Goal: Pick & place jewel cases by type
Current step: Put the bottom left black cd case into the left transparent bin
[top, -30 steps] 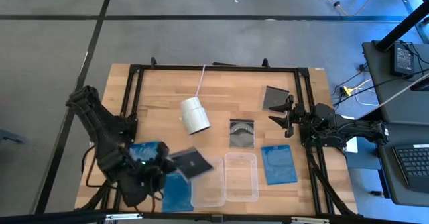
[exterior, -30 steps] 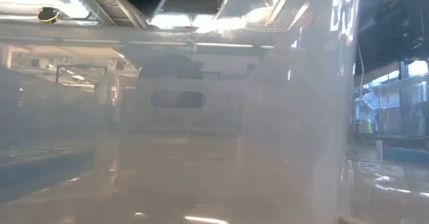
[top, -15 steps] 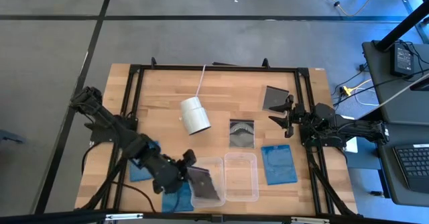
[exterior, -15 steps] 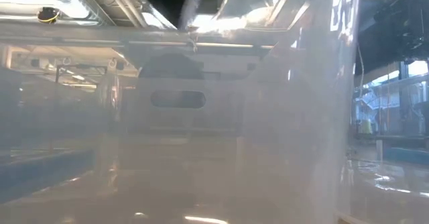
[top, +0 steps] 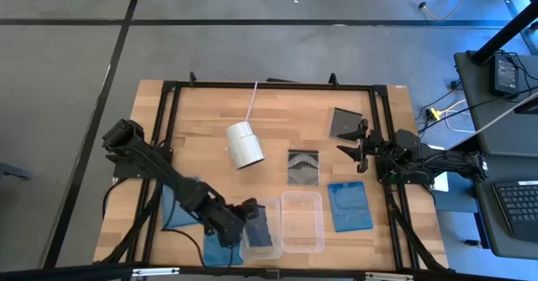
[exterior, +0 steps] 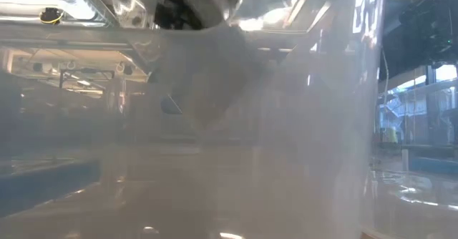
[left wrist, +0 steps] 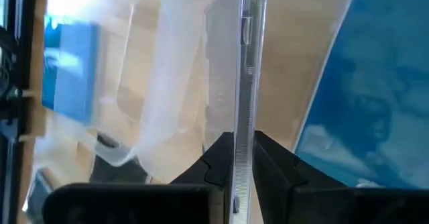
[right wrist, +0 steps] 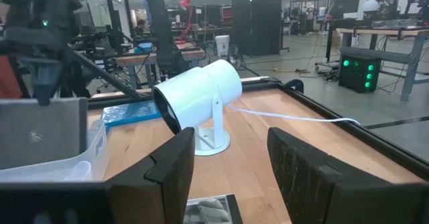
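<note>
A white cylindrical lamp (top: 245, 144) with a cord (top: 251, 102) is seen standing mid-table; two clear shallow trays (top: 302, 222) are set side by side near the front edge.

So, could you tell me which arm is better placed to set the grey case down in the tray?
The left. Its gripper is shut on the grey case, right over the left tray. The right gripper is open, empty, and waits at the table's right edge beside another grey case.
</note>
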`<state>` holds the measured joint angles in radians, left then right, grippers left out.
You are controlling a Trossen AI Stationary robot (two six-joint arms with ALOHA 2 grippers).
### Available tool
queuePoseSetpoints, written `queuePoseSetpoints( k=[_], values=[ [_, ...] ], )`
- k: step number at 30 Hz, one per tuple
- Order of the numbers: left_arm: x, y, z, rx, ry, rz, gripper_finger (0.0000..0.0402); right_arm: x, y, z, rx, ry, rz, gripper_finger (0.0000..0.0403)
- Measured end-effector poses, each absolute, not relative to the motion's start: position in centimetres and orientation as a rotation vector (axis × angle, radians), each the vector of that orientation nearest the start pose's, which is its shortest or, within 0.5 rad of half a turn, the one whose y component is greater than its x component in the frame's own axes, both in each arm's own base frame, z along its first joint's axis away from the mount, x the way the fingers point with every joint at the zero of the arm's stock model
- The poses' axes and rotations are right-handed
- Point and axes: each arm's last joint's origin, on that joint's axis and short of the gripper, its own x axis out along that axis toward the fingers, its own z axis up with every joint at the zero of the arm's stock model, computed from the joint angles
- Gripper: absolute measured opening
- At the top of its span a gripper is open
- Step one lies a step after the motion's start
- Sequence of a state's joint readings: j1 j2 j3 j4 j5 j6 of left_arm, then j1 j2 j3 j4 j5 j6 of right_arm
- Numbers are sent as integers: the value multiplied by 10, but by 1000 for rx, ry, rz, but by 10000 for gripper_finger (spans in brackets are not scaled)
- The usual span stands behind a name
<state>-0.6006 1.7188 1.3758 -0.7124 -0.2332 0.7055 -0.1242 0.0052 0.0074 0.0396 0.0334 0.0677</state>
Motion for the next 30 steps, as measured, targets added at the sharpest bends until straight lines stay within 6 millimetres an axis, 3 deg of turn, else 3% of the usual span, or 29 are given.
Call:
queuePoseSetpoints(
  k=[11,30],
  values=[
    [309,-201,225,1134,931,-643,50,97,-13,169,65,-47,-156,193],
    [310,-200,224,1116,948,-557,59,97,-13,169,65,-47,-156,193]
  ],
)
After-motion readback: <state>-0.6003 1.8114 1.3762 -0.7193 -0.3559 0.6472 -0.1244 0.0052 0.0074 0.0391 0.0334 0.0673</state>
